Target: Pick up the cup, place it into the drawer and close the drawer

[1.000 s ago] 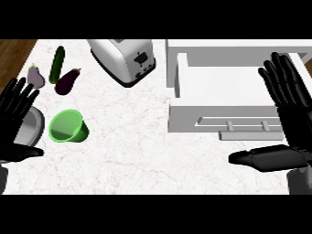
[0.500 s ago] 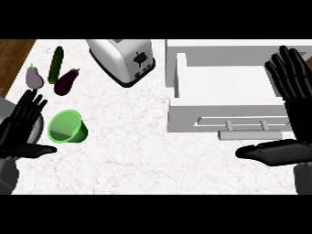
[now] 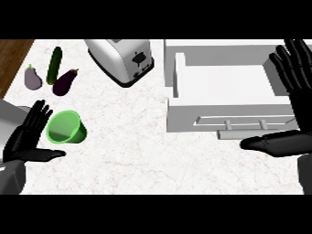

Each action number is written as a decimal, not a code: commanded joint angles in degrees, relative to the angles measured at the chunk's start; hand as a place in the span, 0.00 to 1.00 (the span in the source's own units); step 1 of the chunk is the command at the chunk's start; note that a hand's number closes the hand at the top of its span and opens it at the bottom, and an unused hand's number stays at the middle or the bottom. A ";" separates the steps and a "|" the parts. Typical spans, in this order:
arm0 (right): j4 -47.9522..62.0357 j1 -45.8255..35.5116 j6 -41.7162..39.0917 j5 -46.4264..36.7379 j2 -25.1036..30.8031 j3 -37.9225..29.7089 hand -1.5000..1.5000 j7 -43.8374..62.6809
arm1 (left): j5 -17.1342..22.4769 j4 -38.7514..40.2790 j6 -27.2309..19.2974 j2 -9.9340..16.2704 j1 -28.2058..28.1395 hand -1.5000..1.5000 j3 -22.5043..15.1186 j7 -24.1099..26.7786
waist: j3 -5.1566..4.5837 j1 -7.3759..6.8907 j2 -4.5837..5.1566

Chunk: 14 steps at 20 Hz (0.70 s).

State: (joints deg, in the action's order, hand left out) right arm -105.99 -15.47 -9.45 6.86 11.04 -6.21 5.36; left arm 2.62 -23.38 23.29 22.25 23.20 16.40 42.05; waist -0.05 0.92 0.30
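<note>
My left robot hand is open, fingers straight, just left of the green cup lying on the bench, so I'd curl round its wall before lifting toward the open drawer; right robot hand rests open.

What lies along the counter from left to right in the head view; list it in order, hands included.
left hand → green cup → toaster → open drawer → right hand. The aubergines and cucumber at the back left overlap the hand and cup in left-right position, so they are left out.
</note>
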 commanded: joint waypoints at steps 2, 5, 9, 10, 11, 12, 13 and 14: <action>-0.79 0.81 -0.21 -0.48 0.14 0.09 0.00 0.09 | -3.04 9.49 0.55 0.24 1.18 0.00 -0.34 10.86 | -0.16 0.55 0.25; -1.50 -1.76 0.71 0.47 -0.05 0.03 0.00 3.28 | -3.42 10.95 -0.46 -0.66 3.26 0.00 -0.54 11.02 | -0.16 0.44 0.19; -2.02 2.85 -0.23 -1.08 -1.70 2.18 0.00 -0.99 | -3.82 11.72 -2.56 -2.72 2.00 0.00 -0.51 15.09 | -0.22 0.94 0.36; -2.46 -0.54 0.92 -0.79 -1.40 1.74 0.00 1.61 | -3.81 11.94 -0.78 -1.45 1.80 0.00 -0.40 16.03 | -0.25 0.82 0.39; -0.20 -0.61 -1.89 2.37 1.83 -2.06 0.00 1.55 | -3.74 12.33 -0.65 -1.09 2.71 0.00 -0.26 15.10 | -0.25 1.01 0.48; 0.13 -1.55 -0.16 0.04 -0.77 1.07 0.00 0.91 | -3.05 13.10 0.64 -1.37 4.80 0.00 0.27 12.60 | -0.32 1.22 0.69; -0.77 -0.70 0.88 -0.98 -1.29 1.47 0.00 1.45 | -4.15 12.66 -1.78 -1.57 2.97 0.00 -0.37 16.14 | -0.33 1.21 0.64; -0.77 -0.86 0.00 0.00 -0.70 1.36 0.00 2.49 | -3.98 12.81 -1.37 -2.67 2.09 0.00 -0.30 17.10 | -0.40 1.44 0.76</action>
State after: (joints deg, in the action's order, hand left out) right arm -106.75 -16.12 -9.34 6.72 10.40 -5.28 6.74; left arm -0.93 -11.75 18.93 20.80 26.09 16.16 52.16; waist -0.33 1.95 0.83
